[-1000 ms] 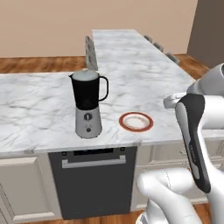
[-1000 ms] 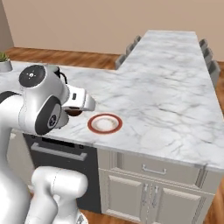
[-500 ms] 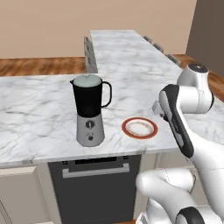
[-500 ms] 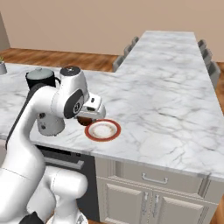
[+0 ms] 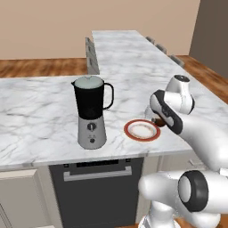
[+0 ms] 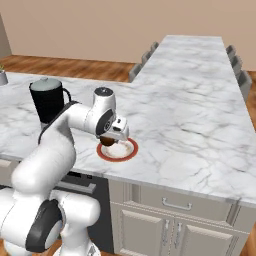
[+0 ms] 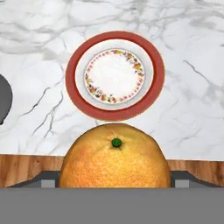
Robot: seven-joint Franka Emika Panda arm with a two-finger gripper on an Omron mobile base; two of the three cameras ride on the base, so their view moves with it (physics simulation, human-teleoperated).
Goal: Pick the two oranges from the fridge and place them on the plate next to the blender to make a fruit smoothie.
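An orange (image 7: 114, 157) sits between my fingers, close in front of the hand camera with its green stem dot facing up. My gripper (image 6: 108, 142) is shut on this orange and hangs just above the near-left rim of the plate (image 6: 120, 150). The plate (image 7: 114, 75), white in the centre with a reddish rim, lies bare on the marble counter. In the left base view the gripper (image 5: 157, 121) hovers at the right edge of the plate (image 5: 141, 130). The blender (image 5: 91, 113) stands left of the plate, and the same blender (image 6: 47, 101) shows in the right base view. The fridge is out of view.
The marble counter (image 5: 40, 120) ends in a front edge just below the plate, with a dark oven front (image 5: 95, 187) underneath. A long counter arm (image 6: 195, 75) runs away behind, with chairs (image 6: 142, 60) along it. A small pot (image 6: 3, 77) stands at the far left.
My arm has swung in from the side, carrying the orange over the counter to the plate's edge. The blender, earlier hidden behind my arm in the right base view, now shows.
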